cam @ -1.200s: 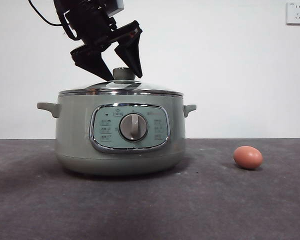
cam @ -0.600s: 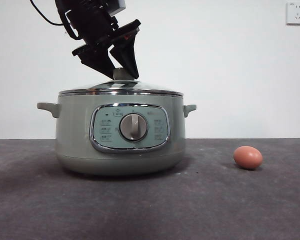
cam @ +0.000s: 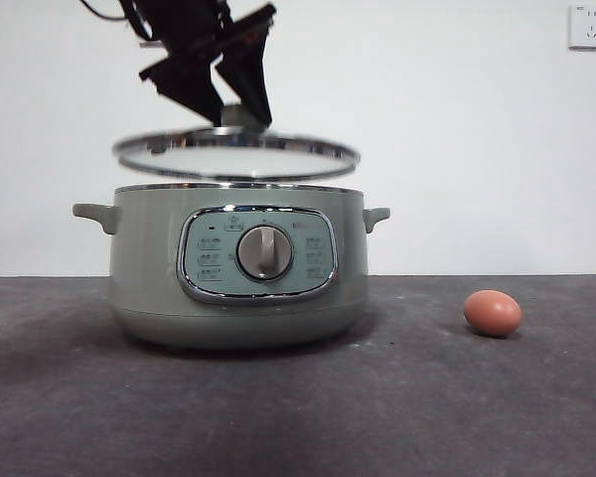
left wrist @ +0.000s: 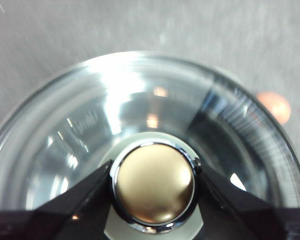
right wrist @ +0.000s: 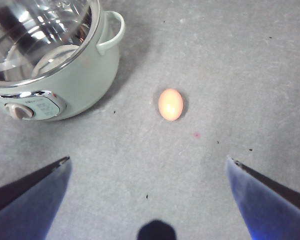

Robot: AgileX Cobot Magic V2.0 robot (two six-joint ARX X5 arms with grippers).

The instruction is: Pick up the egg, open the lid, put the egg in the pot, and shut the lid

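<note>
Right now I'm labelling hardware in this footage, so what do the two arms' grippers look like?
The left gripper has two matte black jaws tapering to wedge-shaped points below a blocky black wrist body, with a thin black cable looping off its upper side. The right gripper shows two wide, flat black fingers narrowing to sharp tips, with a bluish sheen. No markings are visible.

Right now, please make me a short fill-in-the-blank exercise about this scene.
1. The left gripper is shut on the lid's ____.
2. The lid hangs ____ the pot, not touching it.
3. The egg lies on the ____.
4. The right gripper is ____.

Missing words: knob; above; table; open
</note>
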